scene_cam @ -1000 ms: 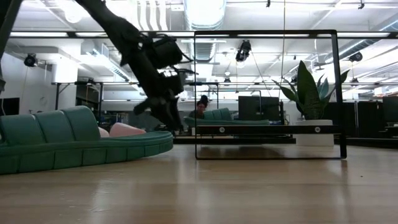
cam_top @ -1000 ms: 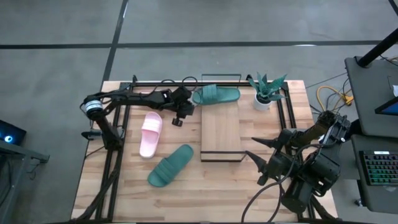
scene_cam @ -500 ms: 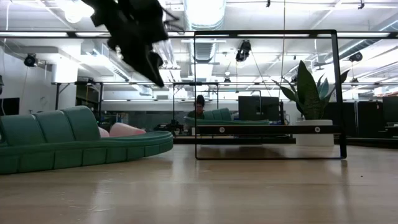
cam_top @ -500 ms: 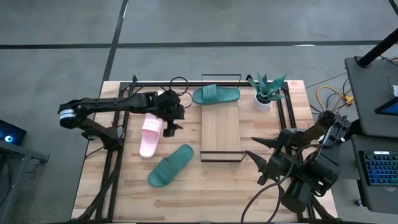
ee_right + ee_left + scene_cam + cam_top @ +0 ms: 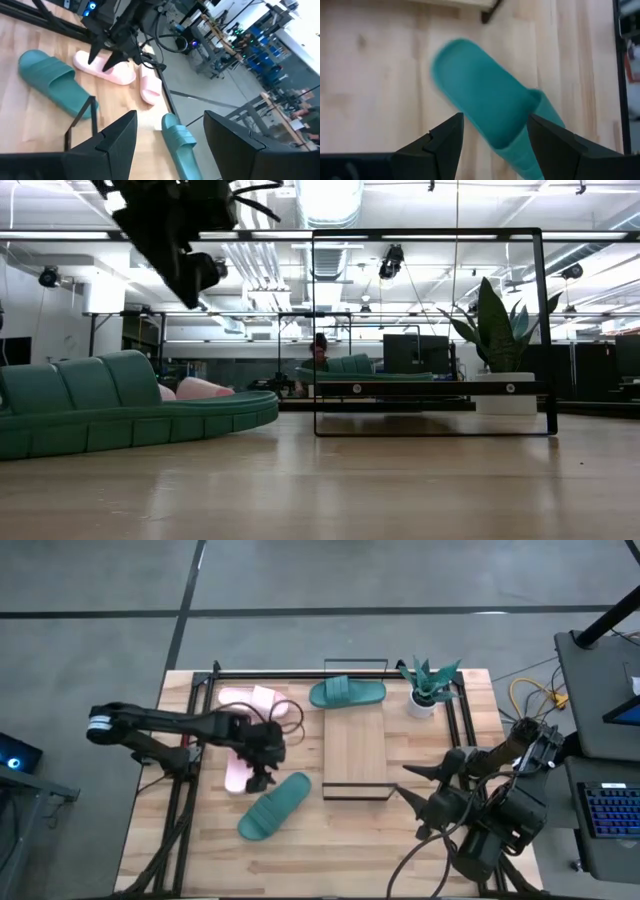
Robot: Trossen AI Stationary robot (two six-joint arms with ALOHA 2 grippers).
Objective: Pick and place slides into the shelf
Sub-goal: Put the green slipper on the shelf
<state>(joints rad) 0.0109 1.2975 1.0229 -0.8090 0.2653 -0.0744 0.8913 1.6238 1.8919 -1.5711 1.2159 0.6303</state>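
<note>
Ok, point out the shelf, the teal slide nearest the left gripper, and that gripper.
shelf (image 5: 354, 750), high view, on its wood plank top.
teal slide (image 5: 275, 806), high view, on its strap.
left gripper (image 5: 260, 780), high view, between its fingertips.

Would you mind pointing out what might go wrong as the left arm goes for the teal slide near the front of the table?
The open left gripper is lined up with the near teal slide, but the pink slide lies close by, so it may bump the wrong one. The other teal slide lies at the shelf's far end, so a hasty placement could knock it. The right gripper waits open beside the shelf.
</note>
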